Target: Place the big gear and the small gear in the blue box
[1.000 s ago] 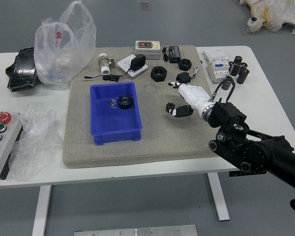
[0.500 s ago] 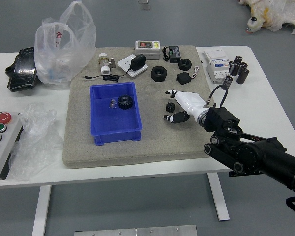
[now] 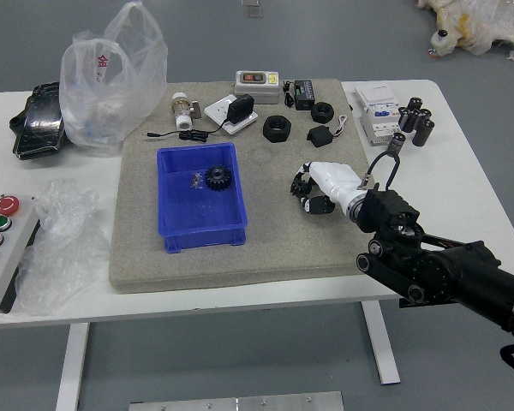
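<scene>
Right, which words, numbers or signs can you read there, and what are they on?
"金", red, on the translucent white plastic bag; the mark beneath it is too blurred.
White box at the right: print too small to read.
Black rectangular device at the mat's far edge: too small to read.
Nothing else is legible.

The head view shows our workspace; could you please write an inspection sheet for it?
Surface: grey mat on a white table.
Job's things: big gear inside the blue box; small gear outside it.
Right hand: fingers closed around the small gear.
Left hand: nothing seen.
Clutter: two black rings, valve-like fitting, button box, translucent bag.
Cables: black cord behind the blue box; short white cable at the mat's far right.
Surroundings: bagged plush toy beyond the table.
Person: nothing seen.
</scene>
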Tool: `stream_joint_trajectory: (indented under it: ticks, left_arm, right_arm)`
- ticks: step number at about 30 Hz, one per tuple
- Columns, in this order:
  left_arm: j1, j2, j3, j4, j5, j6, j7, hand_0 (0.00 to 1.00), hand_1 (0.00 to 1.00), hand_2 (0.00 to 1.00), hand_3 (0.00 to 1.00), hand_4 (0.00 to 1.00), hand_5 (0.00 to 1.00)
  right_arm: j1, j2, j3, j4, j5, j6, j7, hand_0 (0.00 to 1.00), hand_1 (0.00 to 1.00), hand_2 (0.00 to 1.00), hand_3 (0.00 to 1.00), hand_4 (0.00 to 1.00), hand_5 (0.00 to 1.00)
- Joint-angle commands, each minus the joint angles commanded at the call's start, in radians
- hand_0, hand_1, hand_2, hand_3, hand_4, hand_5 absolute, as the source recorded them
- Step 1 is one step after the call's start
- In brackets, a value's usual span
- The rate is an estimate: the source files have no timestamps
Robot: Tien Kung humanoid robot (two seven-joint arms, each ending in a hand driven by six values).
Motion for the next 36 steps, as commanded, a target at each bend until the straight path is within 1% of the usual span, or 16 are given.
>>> stream_joint_trajectory:
  ticks: [2, 5, 6, 9, 12, 17, 18, 19, 23, 24, 27, 29, 30, 35, 36]
  left_arm:
    - [0.001, -0.001, 0.000, 0.000, -0.001, 0.000, 0.000, 0.650, 0.579, 0.556, 0.650, 0.673, 0.361]
    - [0.002, -0.001, 0.000, 0.000, -0.001, 0.001, 0.001, 0.650, 0.579, 0.556, 0.650, 0.673, 0.361]
    - [0.003, -0.001, 0.000, 0.000, -0.001, 0.001, 0.001, 0.650, 0.578, 0.556, 0.650, 0.674, 0.362]
    - [0.004, 0.000, -0.002, -0.001, 0.001, 0.001, 0.003, 0.650, 0.578, 0.556, 0.650, 0.674, 0.362]
    - [0.004, 0.000, -0.002, -0.001, 0.001, 0.001, 0.003, 0.650, 0.578, 0.556, 0.650, 0.673, 0.361]
    - [0.004, 0.000, -0.005, -0.001, 0.006, -0.001, 0.005, 0.650, 0.578, 0.556, 0.650, 0.673, 0.361]
    - [0.005, 0.001, -0.006, -0.002, 0.007, -0.001, 0.006, 0.650, 0.578, 0.556, 0.650, 0.674, 0.361]
    - [0.005, 0.001, -0.007, -0.002, 0.009, -0.001, 0.007, 0.650, 0.578, 0.556, 0.650, 0.674, 0.361]
    - [0.005, 0.003, -0.012, -0.002, 0.014, -0.002, 0.009, 0.650, 0.578, 0.556, 0.650, 0.674, 0.361]
    - [0.005, 0.003, -0.012, -0.002, 0.015, -0.003, 0.010, 0.650, 0.578, 0.556, 0.651, 0.674, 0.361]
    - [0.005, 0.003, -0.013, -0.003, 0.016, -0.003, 0.011, 0.650, 0.578, 0.556, 0.651, 0.674, 0.361]
    - [0.005, 0.002, -0.013, -0.003, 0.016, -0.003, 0.012, 0.650, 0.578, 0.556, 0.651, 0.674, 0.361]
    - [0.006, 0.002, -0.013, -0.003, 0.016, -0.003, 0.012, 0.650, 0.578, 0.557, 0.650, 0.674, 0.361]
    - [0.005, 0.002, -0.013, -0.003, 0.016, -0.003, 0.012, 0.650, 0.578, 0.557, 0.650, 0.674, 0.361]
    - [0.005, 0.002, -0.013, -0.003, 0.016, -0.003, 0.012, 0.650, 0.578, 0.557, 0.651, 0.674, 0.361]
  right_arm:
    - [-0.001, -0.006, 0.014, 0.020, -0.010, -0.004, 0.000, 0.734, 0.594, 0.381, 0.531, 0.451, 0.007]
    - [-0.002, -0.020, 0.040, 0.071, -0.034, -0.008, -0.005, 0.734, 0.594, 0.381, 0.531, 0.451, 0.007]
    - [-0.001, -0.024, 0.048, 0.090, -0.041, -0.009, -0.007, 0.732, 0.596, 0.380, 0.531, 0.435, 0.002]
    - [0.007, -0.033, 0.068, 0.158, -0.077, -0.012, -0.016, 0.732, 0.596, 0.380, 0.531, 0.435, 0.002]
    - [0.018, -0.030, 0.068, 0.220, -0.102, -0.014, -0.020, 0.733, 0.596, 0.387, 0.535, 0.438, 0.002]
    - [0.052, -0.007, 0.026, 0.329, -0.126, -0.003, -0.020, 0.733, 0.596, 0.387, 0.535, 0.438, 0.002]
    - [0.058, -0.002, 0.016, 0.344, -0.127, 0.002, -0.019, 0.745, 0.613, 0.492, 0.640, 0.432, 0.013]
    - [0.065, 0.002, 0.006, 0.354, -0.126, 0.009, -0.017, 0.745, 0.613, 0.492, 0.640, 0.432, 0.013]
    - [0.085, 0.018, -0.030, 0.364, -0.113, 0.053, -0.017, 0.745, 0.613, 0.492, 0.640, 0.432, 0.013]
    - [0.087, 0.020, -0.035, 0.363, -0.109, 0.062, -0.018, 0.774, 0.678, 0.682, 0.763, 0.489, 0.220]
    - [0.089, 0.025, -0.043, 0.355, -0.098, 0.090, -0.022, 0.774, 0.678, 0.682, 0.763, 0.489, 0.220]
    - [0.088, 0.026, -0.045, 0.352, -0.092, 0.100, -0.023, 0.774, 0.678, 0.682, 0.763, 0.489, 0.220]
    - [0.088, 0.026, -0.046, 0.351, -0.089, 0.104, -0.023, 0.794, 0.701, 0.756, 0.819, 0.529, 0.230]
    - [0.087, 0.027, -0.049, 0.348, -0.086, 0.115, -0.022, 0.794, 0.701, 0.756, 0.819, 0.529, 0.230]
    - [0.088, 0.027, -0.049, 0.348, -0.088, 0.115, -0.021, 0.790, 0.699, 0.738, 0.869, 0.543, 0.241]
